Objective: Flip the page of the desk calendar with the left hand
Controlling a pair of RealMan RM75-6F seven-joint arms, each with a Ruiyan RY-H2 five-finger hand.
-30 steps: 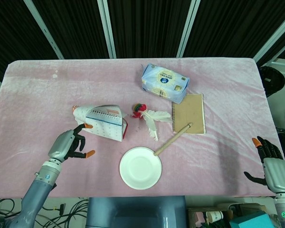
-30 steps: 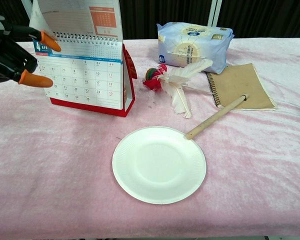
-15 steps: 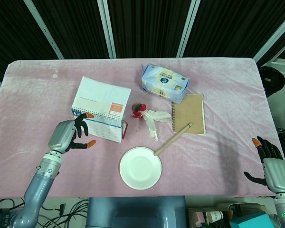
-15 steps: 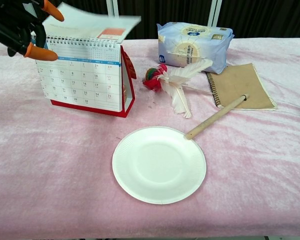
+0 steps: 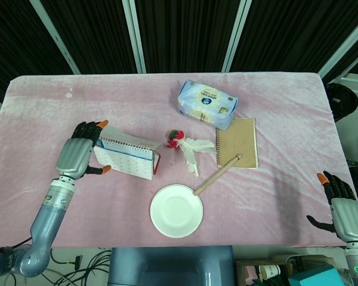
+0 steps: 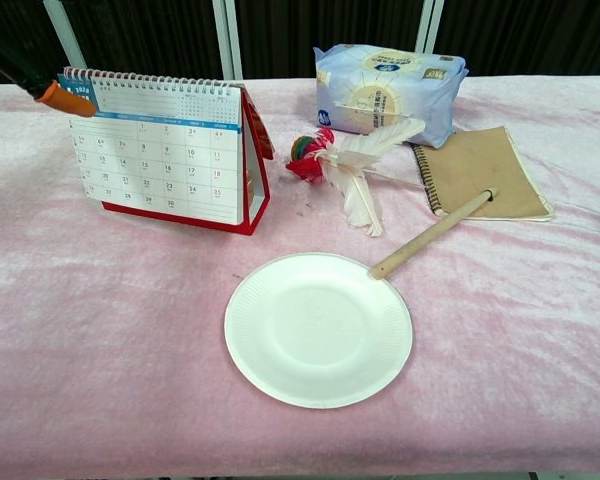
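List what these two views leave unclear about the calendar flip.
- Flipped page: behind the desk calendar in chest view; a sliver by the left hand in head view.
- Left hand's contact: chest view crops it to one fingertip; head view too small.
- Right hand: head view's corner only, its pose unclear.

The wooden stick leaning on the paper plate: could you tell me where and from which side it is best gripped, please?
Probably the middle of the wooden stick, taken from above with fingers across its width. It lies slanted, one end on the notebook and the other at the paper plate rim, so mid-length looks the least crowded.
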